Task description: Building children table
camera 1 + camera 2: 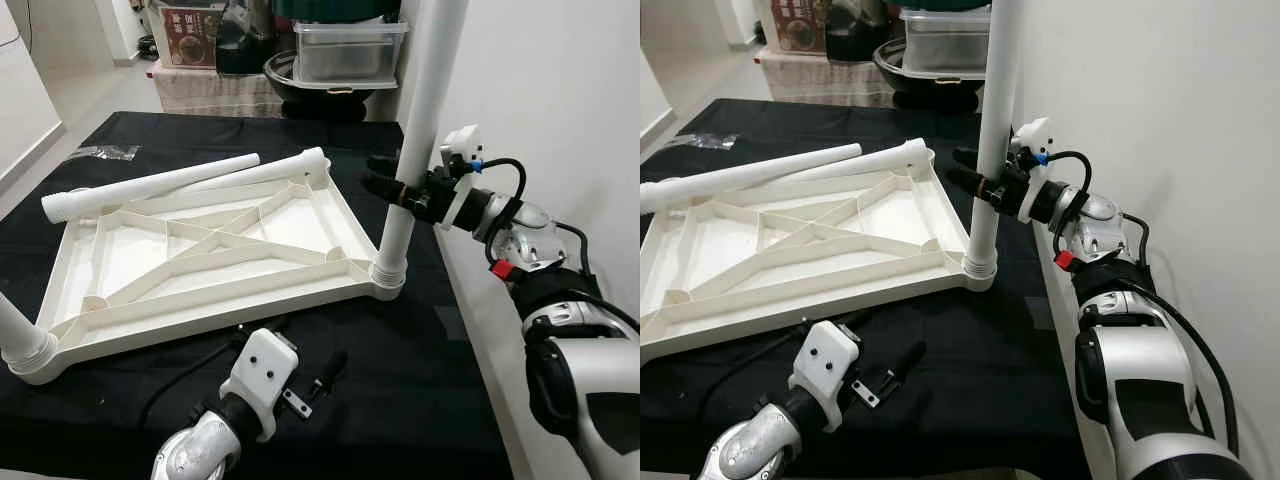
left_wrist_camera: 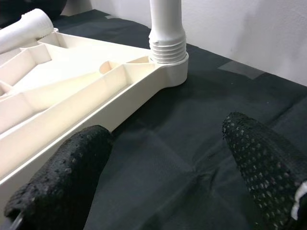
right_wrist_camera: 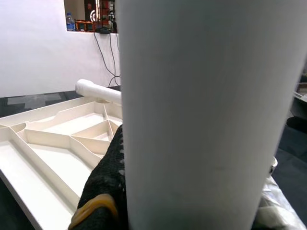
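The white tabletop [image 1: 225, 302] lies upside down on a black cloth, its ribs facing up. One white leg [image 1: 425, 90] stands upright in the near right corner socket [image 1: 388, 282], and my right gripper [image 1: 398, 178] is shut on it at about mid height. In the right wrist view this leg [image 3: 206, 115] sits close between the fingers. Two loose legs [image 1: 150, 187] lie across the far edge of the tabletop. Another leg [image 1: 18, 335] sticks out of the near left corner. My left gripper [image 2: 168, 172] is open, low over the cloth just in front of the tabletop's near edge.
A white wall runs close along the right side of the cloth-covered surface [image 1: 420, 380]. Behind it stand a clear plastic box [image 1: 345, 50] and other cartons. A crumpled plastic bag [image 1: 100, 152] lies at the far left.
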Controlling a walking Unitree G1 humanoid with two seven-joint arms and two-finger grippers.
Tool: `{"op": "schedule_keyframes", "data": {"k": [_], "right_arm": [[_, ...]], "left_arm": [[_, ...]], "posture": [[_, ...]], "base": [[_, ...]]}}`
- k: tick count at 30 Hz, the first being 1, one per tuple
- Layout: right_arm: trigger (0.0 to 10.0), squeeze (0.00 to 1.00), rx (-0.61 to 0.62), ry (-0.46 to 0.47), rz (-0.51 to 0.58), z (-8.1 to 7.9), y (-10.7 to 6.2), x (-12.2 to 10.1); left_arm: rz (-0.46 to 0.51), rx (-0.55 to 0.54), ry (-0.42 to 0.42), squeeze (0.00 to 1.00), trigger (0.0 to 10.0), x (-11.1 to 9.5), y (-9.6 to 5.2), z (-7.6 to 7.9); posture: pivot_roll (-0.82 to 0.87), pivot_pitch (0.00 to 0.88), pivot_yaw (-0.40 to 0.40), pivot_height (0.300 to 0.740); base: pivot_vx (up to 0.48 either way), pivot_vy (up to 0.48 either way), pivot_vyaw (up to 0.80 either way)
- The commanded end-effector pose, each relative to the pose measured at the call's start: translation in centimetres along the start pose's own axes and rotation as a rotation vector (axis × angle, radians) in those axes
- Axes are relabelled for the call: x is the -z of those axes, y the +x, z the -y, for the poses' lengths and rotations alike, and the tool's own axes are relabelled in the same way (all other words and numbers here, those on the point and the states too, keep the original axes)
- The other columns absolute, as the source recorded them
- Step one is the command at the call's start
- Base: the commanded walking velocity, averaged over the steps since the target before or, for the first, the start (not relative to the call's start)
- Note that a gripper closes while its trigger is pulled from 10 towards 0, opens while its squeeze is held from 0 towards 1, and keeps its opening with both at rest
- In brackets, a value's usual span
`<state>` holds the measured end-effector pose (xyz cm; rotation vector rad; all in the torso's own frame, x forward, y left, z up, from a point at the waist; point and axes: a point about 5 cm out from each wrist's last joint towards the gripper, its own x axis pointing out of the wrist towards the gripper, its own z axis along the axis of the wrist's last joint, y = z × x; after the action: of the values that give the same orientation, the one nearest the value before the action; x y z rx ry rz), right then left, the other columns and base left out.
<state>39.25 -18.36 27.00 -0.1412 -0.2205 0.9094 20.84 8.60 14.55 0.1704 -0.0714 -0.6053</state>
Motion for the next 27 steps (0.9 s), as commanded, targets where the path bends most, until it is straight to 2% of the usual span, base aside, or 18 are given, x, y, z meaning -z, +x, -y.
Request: {"op": "schedule_keyframes", "data": {"k": [1, 4, 5, 10, 22, 27], "right_arm": [[0.0, 0.0, 0.018, 0.072, -0.072, -0.4, -0.38, 2.33], [0.0, 0.0, 0.021, 0.079, -0.074, -0.4, -0.4, 2.42], [0.0, 0.0, -0.014, 0.116, -0.059, -0.57, -0.45, 2.39], [0.0, 0.0, -0.049, 0.14, -0.023, -0.78, -0.14, 1.93], [0.0, 0.0, -0.11, 0.107, -0.073, -1.12, -0.09, 2.05], [0.0, 0.0, -0.112, 0.109, -0.054, -1.16, 0.15, 1.75]], "left_arm": [[-0.016, 0.002, -0.005, 0.0, 10.0, 0.33, 0.17, 0.18], [-0.016, 0.002, -0.007, 0.0, 10.0, 0.34, 0.23, 0.16], [-0.019, 0.002, -0.007, 0.0, 10.0, 0.43, 0.3, 0.15], [-0.021, 0.001, -0.007, 0.0, 10.0, 0.55, 0.34, 0.15], [-0.023, 0.01, -0.002, 0.0, 10.0, 0.72, 0.45, 0.24], [-0.025, 0.011, -0.001, 0.0, 10.0, 0.82, 0.53, 0.13]], "posture": [[0.08, 0.141, -0.043, 0.74], [0.08, 0.141, -0.043, 0.74], [0.08, 0.139, -0.045, 0.74], [0.07, 0.137, -0.044, 0.74], [0.07, 0.134, -0.046, 0.74], [0.07, 0.127, -0.044, 0.74]], "base": [[0.0, 0.0, 0.0], [0.0, 0.0, 0.0], [0.0, 0.0, 0.0], [0.0, 0.0, 0.0], [0.0, 0.0, 0.0], [0.0, 0.0, 0.0]]}}
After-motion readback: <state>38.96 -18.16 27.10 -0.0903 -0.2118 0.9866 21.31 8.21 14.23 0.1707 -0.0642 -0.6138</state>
